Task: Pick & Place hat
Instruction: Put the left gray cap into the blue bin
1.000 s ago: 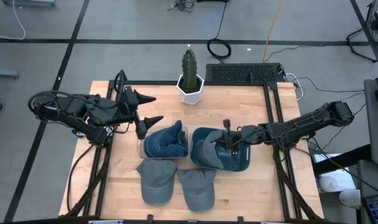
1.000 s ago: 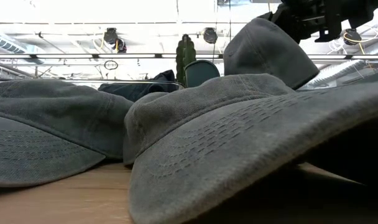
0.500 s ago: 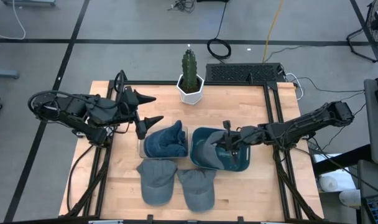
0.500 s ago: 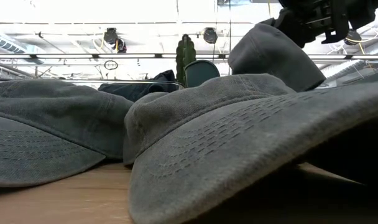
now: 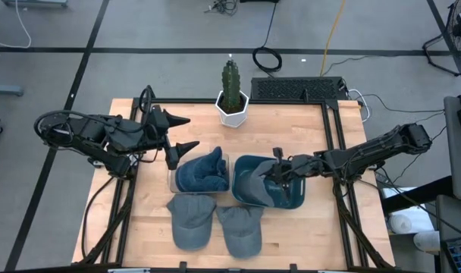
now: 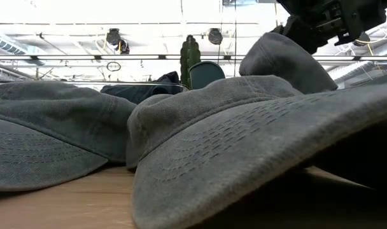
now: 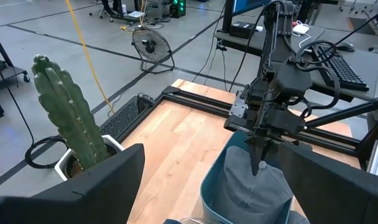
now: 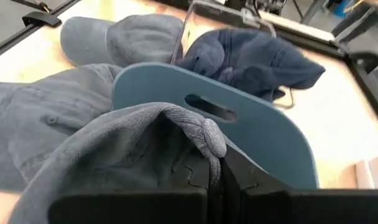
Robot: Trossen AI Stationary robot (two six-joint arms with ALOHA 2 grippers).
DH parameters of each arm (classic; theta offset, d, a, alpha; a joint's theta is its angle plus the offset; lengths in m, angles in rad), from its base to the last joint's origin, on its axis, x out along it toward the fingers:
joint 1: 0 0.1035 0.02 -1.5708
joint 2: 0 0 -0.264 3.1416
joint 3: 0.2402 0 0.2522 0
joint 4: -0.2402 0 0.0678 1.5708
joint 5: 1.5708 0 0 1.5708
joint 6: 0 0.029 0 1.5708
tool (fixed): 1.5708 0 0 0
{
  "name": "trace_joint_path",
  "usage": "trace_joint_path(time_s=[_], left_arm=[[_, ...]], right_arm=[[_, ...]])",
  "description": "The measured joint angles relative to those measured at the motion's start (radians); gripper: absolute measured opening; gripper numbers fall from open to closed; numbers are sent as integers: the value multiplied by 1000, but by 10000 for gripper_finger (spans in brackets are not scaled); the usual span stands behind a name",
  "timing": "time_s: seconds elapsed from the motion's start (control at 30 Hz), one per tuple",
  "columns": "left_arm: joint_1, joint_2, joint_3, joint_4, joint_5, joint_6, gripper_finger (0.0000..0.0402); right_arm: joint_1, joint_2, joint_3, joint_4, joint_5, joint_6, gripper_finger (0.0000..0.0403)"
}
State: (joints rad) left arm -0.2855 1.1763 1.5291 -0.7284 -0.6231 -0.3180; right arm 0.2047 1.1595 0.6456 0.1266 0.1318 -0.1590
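Since a second ago the grey hat (image 6: pixel 289 60) pinched in the right hand (image 5: pixel 277 171) has shifted slightly rightward in the low view, while the left hand (image 5: pixel 186 133) has stayed put, fingers spread wide and empty, over the worktop (image 5: pixel 306 235) beside the navy hat (image 5: pixel 202 171) in its clear box. The held hat hangs over the blue bin (image 5: pixel 291 199), its lower part hidden by the rim, and the right hand's fingertips, clamped together on the crown, are buried in fabric. In the low view two more grey hats (image 6: pixel 219 146) block most of the scene, cutting off the bin

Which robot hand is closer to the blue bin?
The right one. The right gripper is shut on a grey hat directly over the blue bin. The left gripper hangs open beyond the clear bin, farther away.
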Motion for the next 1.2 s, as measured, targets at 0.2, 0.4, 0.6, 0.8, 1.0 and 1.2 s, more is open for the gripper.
trace_joint_path(time_s=[0.2, 0.4, 0.6, 0.8, 1.0, 1.2], left_arm=[[0, 0, 0, 0, 0, 0, 379], [0, 0, 0, 0, 0, 0, 379], [0, 0, 0, 0, 0, 0, 379], [0, 0, 0, 0, 0, 0, 379], [0, 0, 0, 0, 0, 0, 379], [0, 0, 0, 0, 0, 0, 379]], right_arm=[[0, 0, 0, -54, 1, 49, 0], [3, 0, 0, -82, 1, 66, 0], [7, 0, 0, -113, 4, 84, 0], [7, 0, 0, -156, 3, 94, 0], [7, 0, 0, -198, 3, 100, 0], [7, 0, 0, -256, 1, 122, 0]])
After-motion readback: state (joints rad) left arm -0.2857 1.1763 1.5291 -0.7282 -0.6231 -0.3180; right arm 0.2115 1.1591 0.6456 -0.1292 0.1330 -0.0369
